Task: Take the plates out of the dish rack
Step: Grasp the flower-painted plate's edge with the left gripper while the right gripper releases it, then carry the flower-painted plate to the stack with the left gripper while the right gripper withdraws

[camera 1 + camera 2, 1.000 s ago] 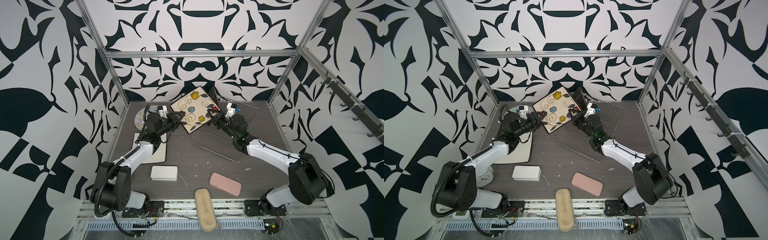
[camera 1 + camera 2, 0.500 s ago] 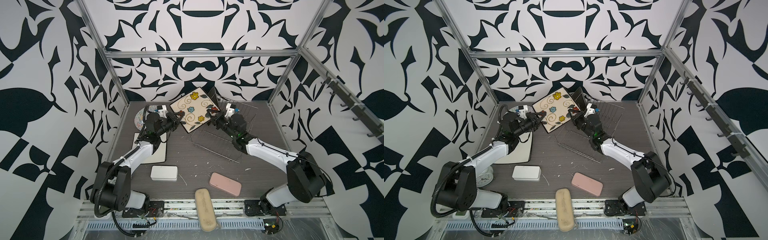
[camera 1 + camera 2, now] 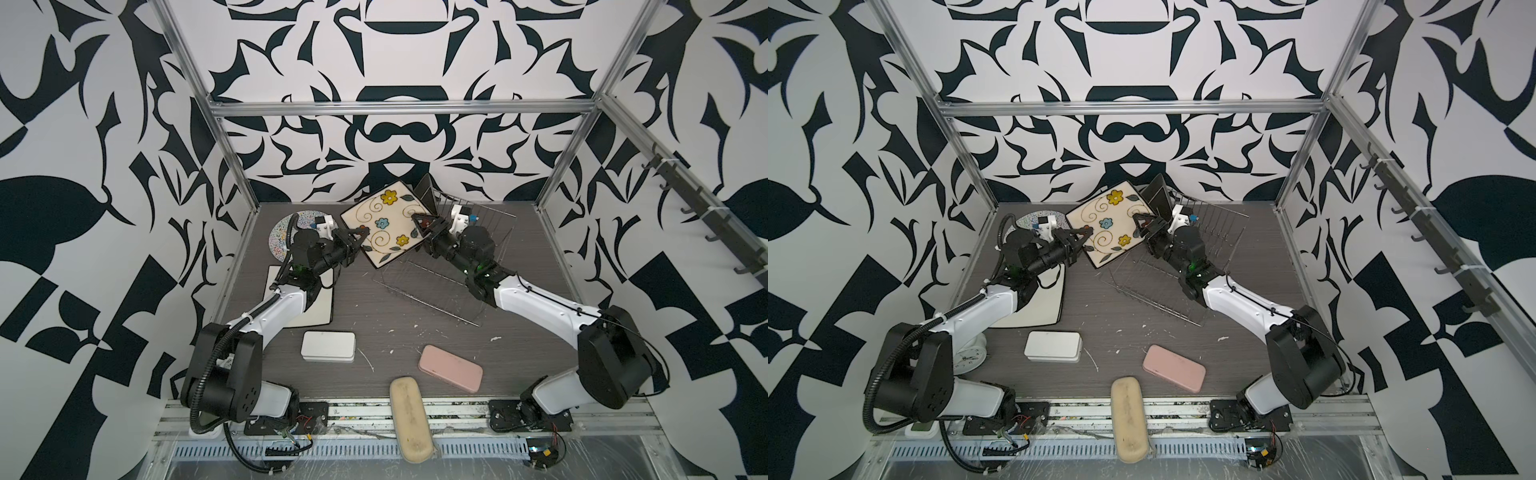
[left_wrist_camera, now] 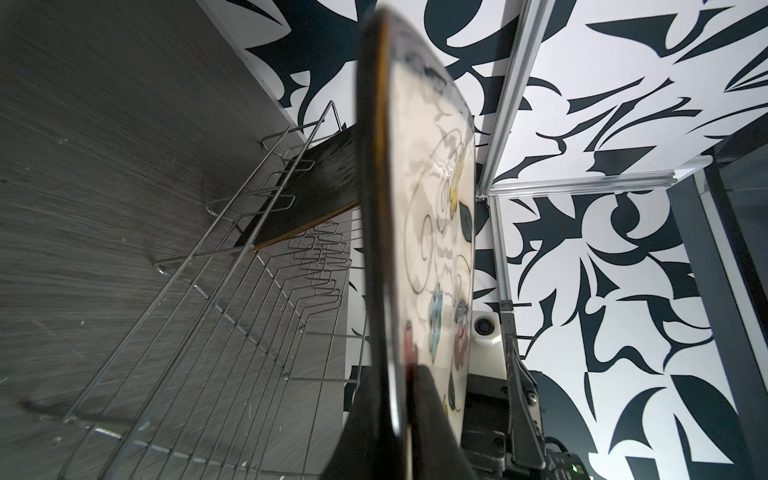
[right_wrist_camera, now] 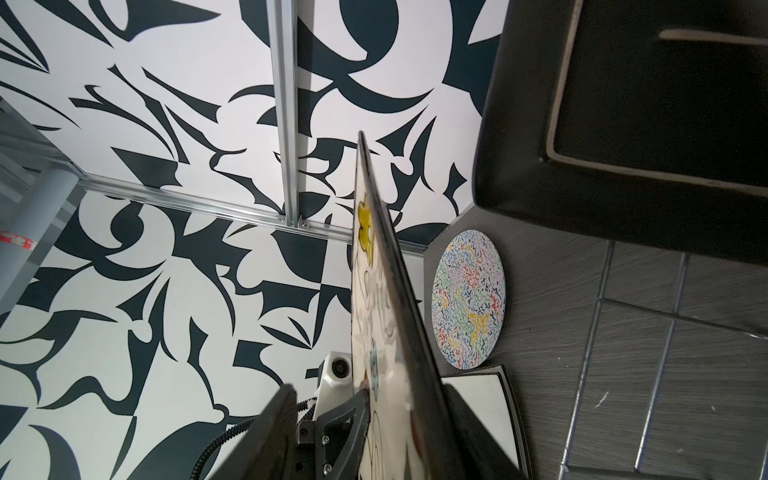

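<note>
Robotics lab cell: aluminium frame (image 3: 399, 109), black-white patterned walls (image 3: 399, 54), left arm (image 3: 274, 309), right arm (image 3: 540, 307) bolted to front rail (image 3: 457, 411).

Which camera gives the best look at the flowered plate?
The top views. Both top views show the flowered plate face-on: almost the whole cream face, flowers, swirls, dark rim. The two wrist views see it nearly edge-on, close and partly blurred, so only a thin sliver of the pattern shows.

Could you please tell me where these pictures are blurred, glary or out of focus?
In the left wrist view the flowered plate sits close to the lens, its dark rim soft, its face catching glare, while the dish rack is sharper; in the right wrist view the right gripper's fingers are blurred, the round plate crisp; both top views are sharp and evenly lit.
</note>
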`<state>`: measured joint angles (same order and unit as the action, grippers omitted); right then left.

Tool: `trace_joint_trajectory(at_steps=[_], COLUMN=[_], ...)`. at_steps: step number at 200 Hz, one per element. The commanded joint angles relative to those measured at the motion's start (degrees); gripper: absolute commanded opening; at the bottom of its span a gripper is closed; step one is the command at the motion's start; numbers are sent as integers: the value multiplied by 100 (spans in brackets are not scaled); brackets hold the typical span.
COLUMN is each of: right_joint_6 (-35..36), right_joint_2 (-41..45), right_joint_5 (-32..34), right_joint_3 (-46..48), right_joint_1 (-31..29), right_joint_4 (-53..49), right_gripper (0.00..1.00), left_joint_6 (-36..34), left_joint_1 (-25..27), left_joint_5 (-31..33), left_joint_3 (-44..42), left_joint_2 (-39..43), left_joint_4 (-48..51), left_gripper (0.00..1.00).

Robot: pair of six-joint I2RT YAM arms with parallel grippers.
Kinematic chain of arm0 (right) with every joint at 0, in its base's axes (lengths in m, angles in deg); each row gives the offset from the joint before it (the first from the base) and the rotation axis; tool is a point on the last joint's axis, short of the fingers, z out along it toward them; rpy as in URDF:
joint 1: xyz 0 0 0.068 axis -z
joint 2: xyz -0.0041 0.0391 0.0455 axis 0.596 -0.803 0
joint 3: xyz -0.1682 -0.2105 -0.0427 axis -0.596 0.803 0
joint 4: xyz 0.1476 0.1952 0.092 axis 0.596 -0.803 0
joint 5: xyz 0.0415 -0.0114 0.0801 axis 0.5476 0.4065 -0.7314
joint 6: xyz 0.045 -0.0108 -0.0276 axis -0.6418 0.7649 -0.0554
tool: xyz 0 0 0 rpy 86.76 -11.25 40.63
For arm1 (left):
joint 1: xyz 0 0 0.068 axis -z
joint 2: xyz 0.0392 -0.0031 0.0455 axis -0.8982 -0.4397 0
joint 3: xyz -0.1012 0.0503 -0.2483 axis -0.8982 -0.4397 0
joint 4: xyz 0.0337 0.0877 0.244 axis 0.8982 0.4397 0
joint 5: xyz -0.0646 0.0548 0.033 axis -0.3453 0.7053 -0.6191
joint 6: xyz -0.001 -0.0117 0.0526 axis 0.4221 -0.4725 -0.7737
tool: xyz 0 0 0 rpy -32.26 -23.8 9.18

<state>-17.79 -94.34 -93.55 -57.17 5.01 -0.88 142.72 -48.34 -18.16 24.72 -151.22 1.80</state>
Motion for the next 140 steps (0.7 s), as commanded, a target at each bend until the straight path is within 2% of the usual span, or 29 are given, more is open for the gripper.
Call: trace_joint_trajectory(at_steps=[1, 26, 114, 140], right_joint_6=[84, 75, 88, 110], right_joint_2=[514, 582, 734, 766], right_joint_5=[13, 39, -49, -64], right_joint_3=[-376, -290, -166, -147], right_joint_1=[84, 149, 313, 351], right_joint_4=[986, 957, 905, 859], right_gripper=[62, 71, 73, 74], left_joint_6=[80, 82, 92, 27], left_joint_1=[-181, -245, -606, -764], left_joint_5=[-31, -36, 30, 224], left_joint_3=[-6, 12, -172, -325], left_joint_2=[191, 288, 759, 1228], left_joint_4=[-693, -626, -373, -137], left_gripper=[0, 0, 0, 0])
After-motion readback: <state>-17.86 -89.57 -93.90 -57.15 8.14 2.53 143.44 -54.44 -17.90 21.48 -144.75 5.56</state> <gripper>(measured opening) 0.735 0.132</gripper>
